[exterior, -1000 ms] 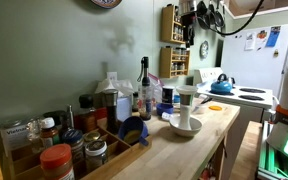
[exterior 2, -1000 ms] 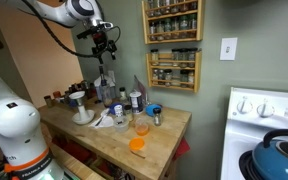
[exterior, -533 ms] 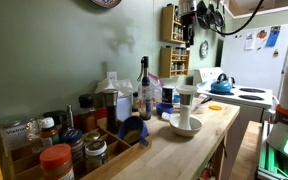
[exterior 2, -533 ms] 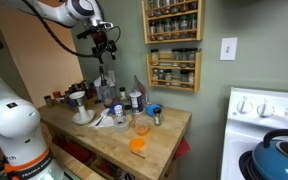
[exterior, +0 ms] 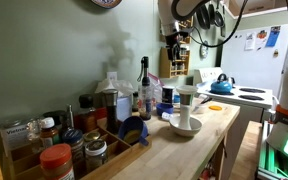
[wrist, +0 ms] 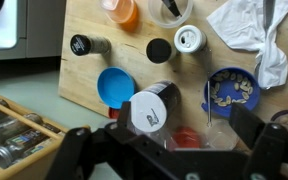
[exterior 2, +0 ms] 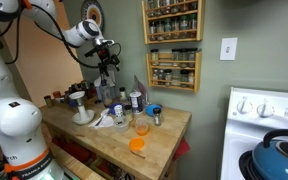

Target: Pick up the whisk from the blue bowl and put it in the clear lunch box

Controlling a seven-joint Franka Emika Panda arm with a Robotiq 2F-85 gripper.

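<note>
In the wrist view the blue bowl (wrist: 231, 92) sits on the wooden counter at the right, with pale pieces inside that look like seeds or nuts. A thin metal rod (wrist: 208, 106) rises from its left rim. A clear container (wrist: 212, 122) lies just below the bowl, partly hidden by my gripper body. My gripper (wrist: 174, 150) is open and empty, high above these things, with its fingers spread to either side. It hangs above the cluster of bottles in both exterior views (exterior: 175, 42) (exterior 2: 109, 68).
A white-capped bottle (wrist: 150, 110), a blue round lid or cup (wrist: 115, 86), a black shaker (wrist: 88, 45), a can (wrist: 188, 40), an orange cup (wrist: 124, 12) and a white cloth (wrist: 249, 25) crowd the counter. A wooden crate of jars (exterior: 54, 148) and a white stand (exterior: 186, 108) stand nearby.
The arm has come down and swung over the bottle cluster; my gripper hangs lower than before. Nothing on the counter has moved.
</note>
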